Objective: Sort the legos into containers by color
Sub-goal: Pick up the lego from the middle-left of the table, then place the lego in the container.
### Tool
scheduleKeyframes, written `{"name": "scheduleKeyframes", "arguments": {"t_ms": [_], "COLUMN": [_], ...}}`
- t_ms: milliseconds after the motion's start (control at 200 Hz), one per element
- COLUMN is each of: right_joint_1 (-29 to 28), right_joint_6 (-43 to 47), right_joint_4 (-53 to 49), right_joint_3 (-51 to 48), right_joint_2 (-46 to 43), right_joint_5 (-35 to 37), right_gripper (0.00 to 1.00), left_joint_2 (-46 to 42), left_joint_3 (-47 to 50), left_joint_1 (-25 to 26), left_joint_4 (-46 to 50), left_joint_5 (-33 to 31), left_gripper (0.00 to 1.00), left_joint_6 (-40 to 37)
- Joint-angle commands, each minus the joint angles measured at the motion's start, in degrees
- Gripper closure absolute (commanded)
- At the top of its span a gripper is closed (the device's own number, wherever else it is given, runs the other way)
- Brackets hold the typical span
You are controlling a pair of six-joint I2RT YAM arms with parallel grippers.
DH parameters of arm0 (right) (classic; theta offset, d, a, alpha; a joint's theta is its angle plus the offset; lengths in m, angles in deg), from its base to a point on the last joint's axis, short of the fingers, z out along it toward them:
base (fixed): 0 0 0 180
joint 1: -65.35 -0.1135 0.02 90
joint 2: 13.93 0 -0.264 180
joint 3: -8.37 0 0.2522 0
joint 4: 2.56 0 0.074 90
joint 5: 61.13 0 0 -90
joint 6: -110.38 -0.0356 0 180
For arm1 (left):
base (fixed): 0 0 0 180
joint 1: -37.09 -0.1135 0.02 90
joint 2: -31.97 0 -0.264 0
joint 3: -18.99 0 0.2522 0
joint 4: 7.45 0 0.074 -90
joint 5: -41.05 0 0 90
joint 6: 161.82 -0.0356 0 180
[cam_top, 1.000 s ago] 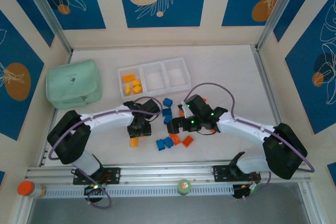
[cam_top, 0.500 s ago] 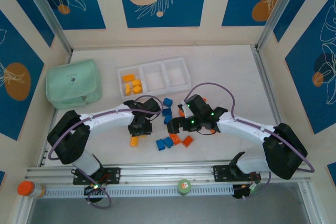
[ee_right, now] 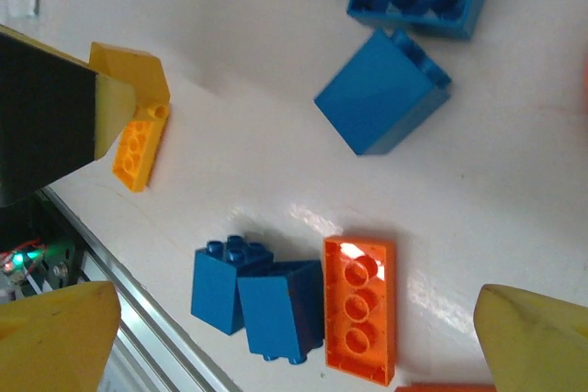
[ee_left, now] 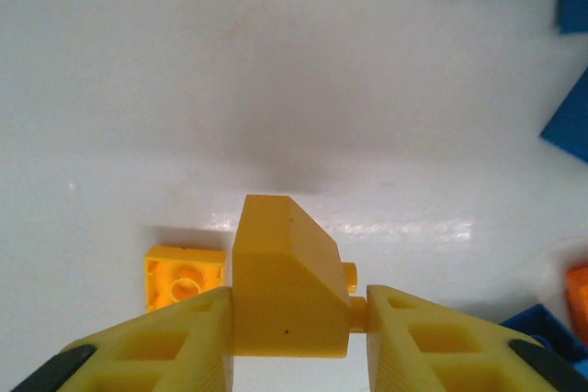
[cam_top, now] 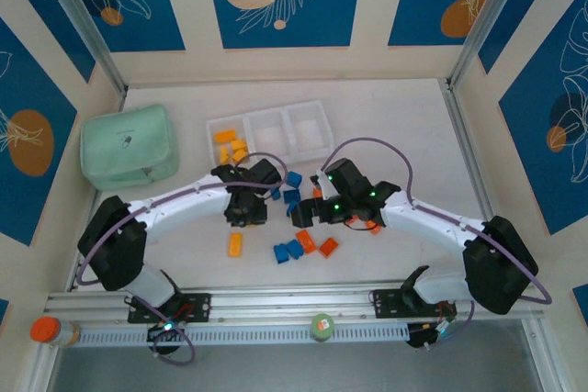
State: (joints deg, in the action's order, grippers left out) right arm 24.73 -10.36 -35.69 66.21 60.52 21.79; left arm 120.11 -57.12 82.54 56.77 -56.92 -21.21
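Left wrist view: the left fingers (ee_left: 184,346) pinch a yellow-orange sloped plastic brick (ee_left: 289,291) above the white counter (ee_left: 276,61), with a small yellow-orange brick (ee_left: 186,279) lying just left of them. Across from them, the right fingers (ee_right: 537,341) stand spread wide over blue plastic bricks (ee_right: 381,89) and a red-orange three-stud plate (ee_right: 360,309). A translucent white three-compartment tray (cam_top: 269,140) sits beyond both.

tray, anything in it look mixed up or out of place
Nothing stands out. The tray has only yellow-orange bricks in its left compartment, with no other color mixed in, and the other two compartments look bare.
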Motion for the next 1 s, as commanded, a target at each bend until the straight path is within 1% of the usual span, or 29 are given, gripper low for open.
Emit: {"name": "scheduleKeyframes", "arguments": {"t_ms": [0,125,250,315,450,560,625,735,880,995], "right_joint_1": [0.9,1.9,3.2,3.8,4.6,5.7,6.1,6.7,7.1,7.2], "right_joint_6": [2.1,2.8,2.7,2.6,3.2,3.5,3.8,4.5,5.0,5.4], "right_joint_4": [-1.2,-1.3,-0.4,0.1,-0.1,-0.6,-0.9,-2.1,-2.8,-4.1], "right_joint_3": [3.2,6.0,8.0,8.9,10.7,11.9,12.3,13.1,13.6,14.3], "right_joint_2": [0.3,1.6,3.1,4.0,5.6,6.0,6.1,6.5,6.2,5.9], "right_joint_5": [-0.9,-1.1,-1.7,-2.1,-1.9,-2.1,-2.3,-2.4,-2.5,-3.0], "right_gripper": [0.01,0.01,0.01,0.01,0.01,0.01,0.01,0.01,0.01,0.01], "left_joint_2": [-1.0,-0.2,2.7,5.4,14.7,22.8,27.3,33.1,34.3,31.2], "left_joint_3": [-4.3,-10.4,-17.0,-20.5,-28.6,-36.7,-41.2,-47.6,-50.0,-48.6], "left_joint_1": [-4.4,-10.6,-16.8,-19.1,-23.7,-25.6,-26.3,-27.6,-27.9,-28.0], "left_joint_4": [3.3,3.6,1.8,0.8,-0.1,0.7,1.7,4.3,5.0,5.3], "left_joint_5": [-2.1,-2.6,-0.3,-0.4,0.7,-0.7,-2.6,-2.8,-3.1,-2.7], "left_gripper": [0.63,0.63,0.63,0.63,0.63,0.63,0.62,0.61,0.49,0.45], "left_joint_6": [-5.3,-10.4,-14.4,-16.1,-19.1,-21.6,-22.5,-22.8,-23.4,-24.0]}}
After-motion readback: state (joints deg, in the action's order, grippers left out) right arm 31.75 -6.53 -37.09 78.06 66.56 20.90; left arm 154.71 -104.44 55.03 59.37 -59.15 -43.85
